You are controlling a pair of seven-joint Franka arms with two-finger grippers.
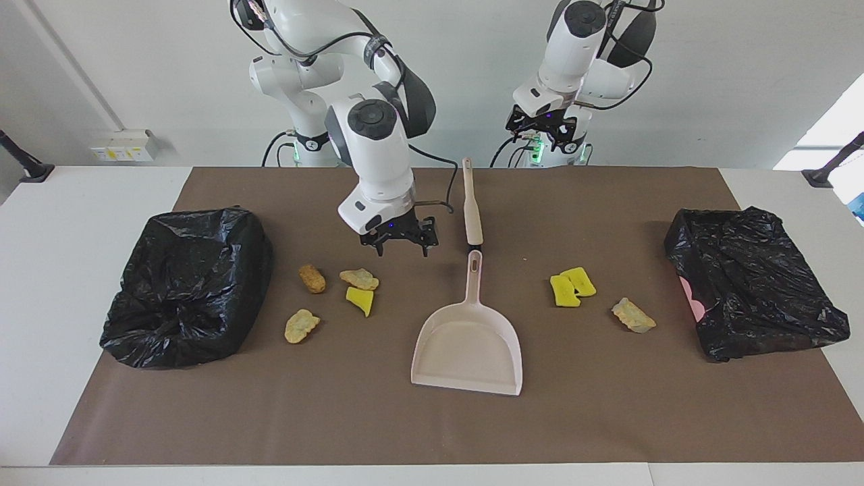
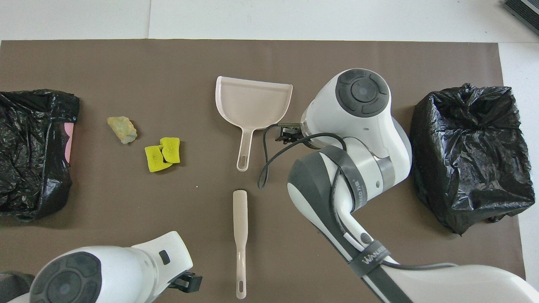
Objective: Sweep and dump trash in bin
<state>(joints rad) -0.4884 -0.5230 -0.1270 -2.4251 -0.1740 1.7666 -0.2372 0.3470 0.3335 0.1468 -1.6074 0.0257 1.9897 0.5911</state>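
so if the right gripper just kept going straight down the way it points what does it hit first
Probably bare brown mat: the open right gripper points down between the dustpan handle and the nearest trash scraps. Depth is unclear, so it may clip a scrap.

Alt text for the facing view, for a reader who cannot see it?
Two arms hover empty over a brown mat: the right gripper, open, beside the dustpan's handle; the left gripper, open, high at the robots' edge. A brush lies in line with the dustpan; seven scraps lie in two clusters between it and black-bagged bins at each end.
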